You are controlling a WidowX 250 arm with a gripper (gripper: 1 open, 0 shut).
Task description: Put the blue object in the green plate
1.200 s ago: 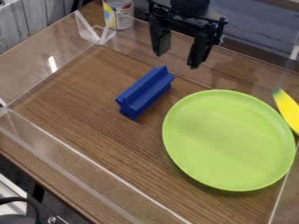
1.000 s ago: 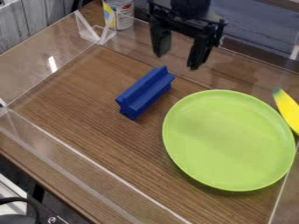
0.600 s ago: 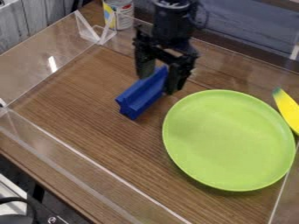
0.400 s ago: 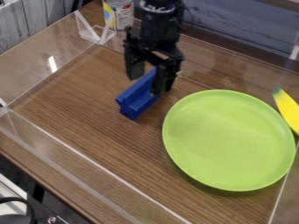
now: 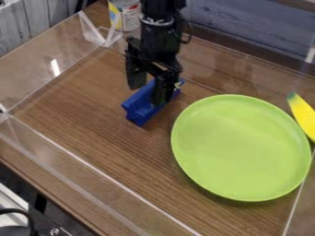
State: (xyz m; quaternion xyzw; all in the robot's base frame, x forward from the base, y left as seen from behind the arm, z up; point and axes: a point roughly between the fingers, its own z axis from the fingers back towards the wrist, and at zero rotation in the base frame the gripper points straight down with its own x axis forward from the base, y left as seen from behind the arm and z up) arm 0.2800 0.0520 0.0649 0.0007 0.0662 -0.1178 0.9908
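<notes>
The pincer (image 5: 150, 85) has come down from above the far part of the table (image 5: 76, 109), and now its two dark fingers stand apart around the upper end of the block (image 5: 142, 111). It seems open, with nothing gripped; whether a finger touches the block, one cannot tell. The block has not moved: it lies on the table, outside the plate (image 5: 240, 147), to its left and slightly toward the far edge. So the reaching looks almost finished, and closing is probably next, then lifting over the rim.

The block is blue, long and stepped, apparently of hard plastic, so its ridges may give a good hold. The plate is round, smooth and flat, lime green, with a low rim. The table has brown wood grain. Near its right edge lies a smooth yellow object (image 5: 303, 115).
</notes>
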